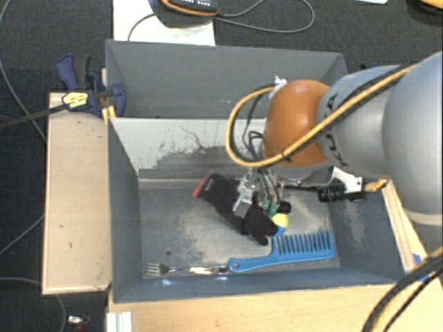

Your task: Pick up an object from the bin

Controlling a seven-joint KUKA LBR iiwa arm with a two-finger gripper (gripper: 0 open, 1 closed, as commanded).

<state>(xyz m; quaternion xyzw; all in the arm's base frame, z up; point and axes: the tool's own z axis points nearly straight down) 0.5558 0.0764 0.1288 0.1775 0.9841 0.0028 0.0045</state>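
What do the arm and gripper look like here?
The arm has bulky, rounded silver-grey links. A glossy orange dome cover caps the wrist. A yellow braided cable runs along the arm and loops beside the cover, with thinner black leads next to it. The gripper below is small and of silvery metal.

Robot lab: arm (387,123) over metal bin (208,81), cables (31,115) across dark floor (55,19).

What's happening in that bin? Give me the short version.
The robot arm reaches into the grey bin from the right, with its tool at a black thing with a red end lying mid-bin. Whether it grips it cannot be told. A blue comb and a fork lie by the near wall, untouched.
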